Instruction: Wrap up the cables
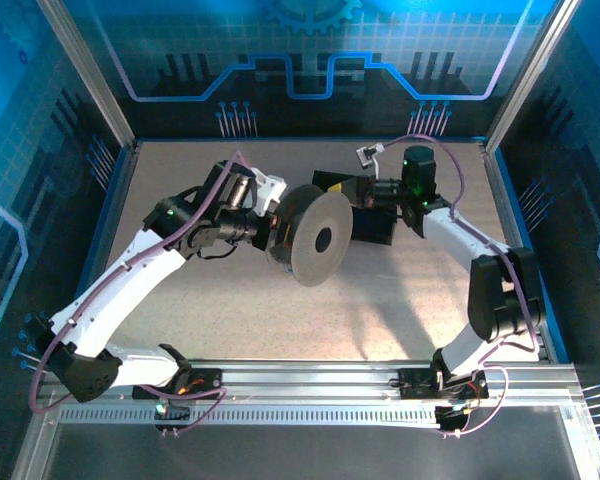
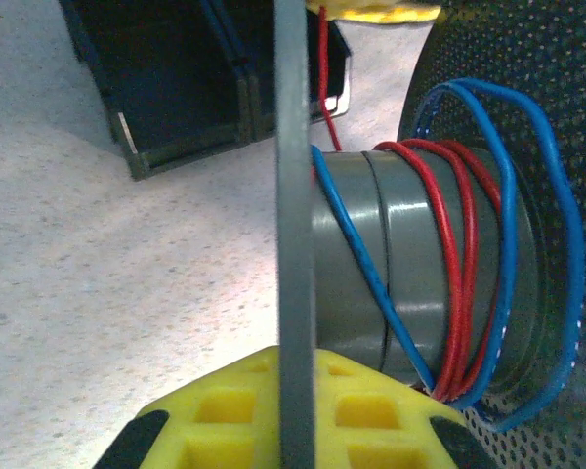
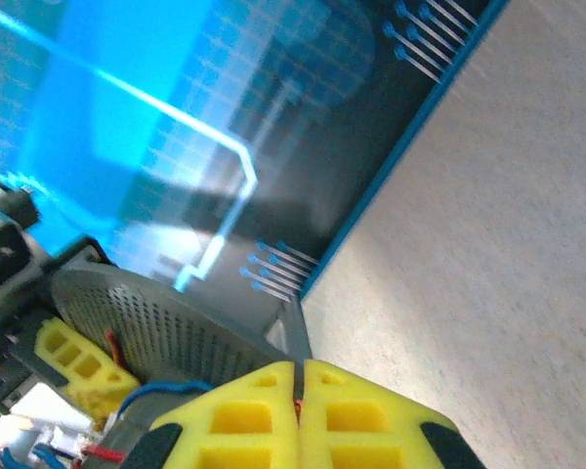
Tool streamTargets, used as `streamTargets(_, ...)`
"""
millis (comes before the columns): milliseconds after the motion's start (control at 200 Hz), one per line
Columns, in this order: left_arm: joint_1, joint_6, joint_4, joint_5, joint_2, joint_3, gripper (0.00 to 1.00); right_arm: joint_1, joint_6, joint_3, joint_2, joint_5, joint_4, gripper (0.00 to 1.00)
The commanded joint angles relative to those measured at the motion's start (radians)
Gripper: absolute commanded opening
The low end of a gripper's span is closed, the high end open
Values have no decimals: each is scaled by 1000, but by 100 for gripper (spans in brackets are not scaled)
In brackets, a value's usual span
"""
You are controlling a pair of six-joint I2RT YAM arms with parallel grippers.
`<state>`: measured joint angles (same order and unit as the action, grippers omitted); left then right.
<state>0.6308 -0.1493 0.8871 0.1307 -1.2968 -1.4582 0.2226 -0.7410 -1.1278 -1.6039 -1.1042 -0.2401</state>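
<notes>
A robotics lab test cell: a speckled tabletop (image 1: 280, 320) is boxed in by aluminium frame posts (image 1: 88, 75) and walls (image 1: 310, 40) printed with a glowing blue circuit-board pattern, which the right wrist view shows up close. A left arm (image 1: 130, 270) and a right arm (image 1: 450, 235), both white and black, are bolted side by side to a slotted aluminium rail (image 1: 310, 378) at the near edge

The top camera looks down from behind my bases over the whole table (image 1: 280, 320). My left wrist camera sits tight against the spool (image 2: 410, 244), just beyond my left fingers (image 2: 225, 415). My right wrist camera looks past my right fingers (image 3: 244, 415) toward the back wall (image 3: 176, 147), sharing the spool and red cable (image 2: 466, 264).
</notes>
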Motion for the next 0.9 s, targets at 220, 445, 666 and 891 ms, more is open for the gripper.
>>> streamTargets(220, 52, 321, 84, -78, 35, 1, 0, 31, 793, -180, 140, 7, 665, 0)
streamTargets(445, 43, 412, 75, -19, 54, -6, 0, 17, 986, -207, 181, -97, 755, 0)
streamTargets(666, -42, 442, 4, 130, 88, 18, 0, 36, 1265, -411, 79, -121, 1140, 0)
streamTargets(891, -69, 447, -75, 308, 77, 18, 0, 162, 1376, -508, -5, -51, 1306, 0)
